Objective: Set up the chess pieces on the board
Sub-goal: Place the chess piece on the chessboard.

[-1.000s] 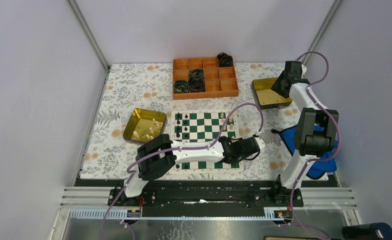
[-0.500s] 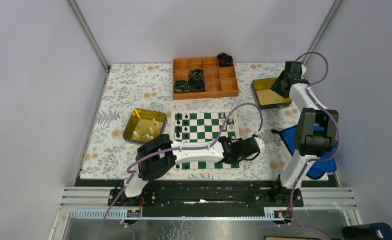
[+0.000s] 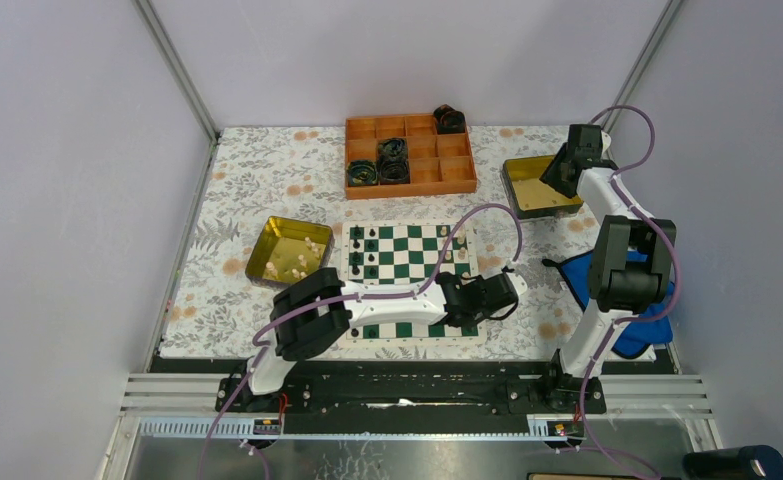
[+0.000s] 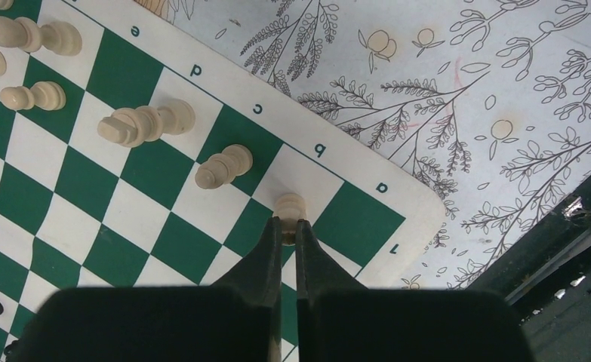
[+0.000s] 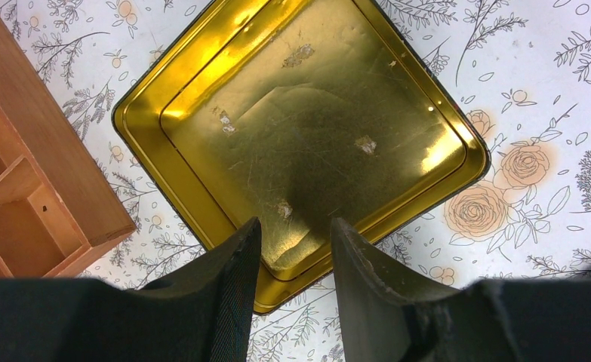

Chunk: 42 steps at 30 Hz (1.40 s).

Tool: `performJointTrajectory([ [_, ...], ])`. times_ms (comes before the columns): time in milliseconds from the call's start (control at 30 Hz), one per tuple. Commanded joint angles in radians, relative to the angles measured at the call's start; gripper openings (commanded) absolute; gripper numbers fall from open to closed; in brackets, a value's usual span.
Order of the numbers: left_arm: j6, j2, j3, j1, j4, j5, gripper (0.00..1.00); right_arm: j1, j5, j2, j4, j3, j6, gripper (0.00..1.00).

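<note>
Lower centre of wrist view: left fingers (image 4: 262,264) clamped on a cream piece (image 4: 290,205) at the corner of the board (image 4: 137,215). The right fingers (image 5: 228,286) are parted and empty above a gold tin (image 5: 315,113).

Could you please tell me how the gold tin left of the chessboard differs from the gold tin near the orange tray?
The left tin holds several cream chess pieces; the right tin shows none. The right tool hangs open over the right tin; no tool is above the left tin. Both are square and gold-lined.
</note>
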Motion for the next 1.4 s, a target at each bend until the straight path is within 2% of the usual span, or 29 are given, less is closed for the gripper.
performJointTrajectory([
  [0,-0.017,-0.033,-0.019,0.014,0.046,-0.025,0.0,-0.005,-0.008,-0.029,0.03,0.002,0.004,0.46],
  [1367,-0.073,-0.066,-0.061,0.041,0.134,0.078,0.0,-0.005,-0.009,-0.01,0.037,-0.002,0.0,0.46],
])
